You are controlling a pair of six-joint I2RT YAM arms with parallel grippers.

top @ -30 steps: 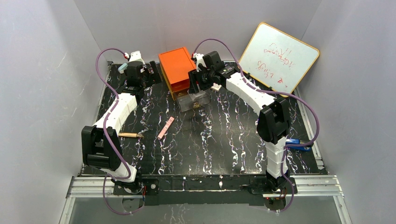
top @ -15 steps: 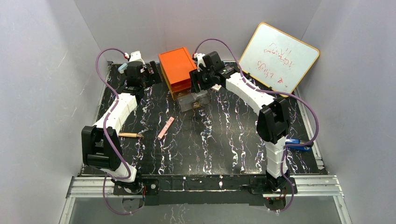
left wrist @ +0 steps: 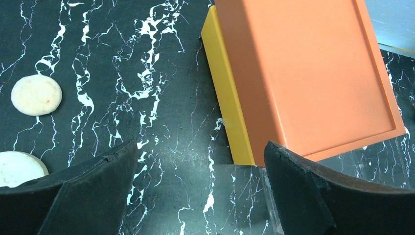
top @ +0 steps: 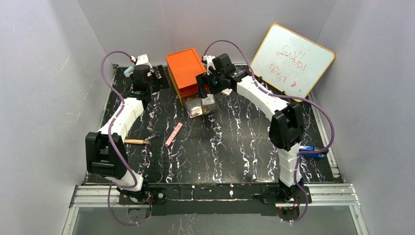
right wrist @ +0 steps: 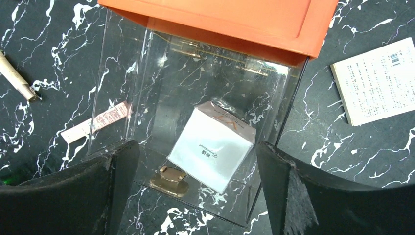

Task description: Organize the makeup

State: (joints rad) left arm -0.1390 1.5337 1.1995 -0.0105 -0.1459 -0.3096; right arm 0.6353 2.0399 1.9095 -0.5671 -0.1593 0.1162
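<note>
Slim pale-pink stick (top: 173,134) lay flat: probably light, stiff, slippery; pinch across middle. Left gripper (left wrist: 200,152) gaped empty; right gripper (right wrist: 195,147) gaped empty above clear plastic drawer (right wrist: 288,98).

- The table top (left wrist: 161,122) was seen as smooth, faintly shiny black, veined in white like marble.
- The orange box (left wrist: 308,73) was formed of smooth, matt plastic.
- The drawer (right wrist: 122,83) was made of clear, glossy plastic, and its knob (right wrist: 169,179) of polished gold-coloured metal.
- The small box (right wrist: 213,147) was finished in satin white card.
- The round discs (left wrist: 36,94) were seen as matt and powdery.
</note>
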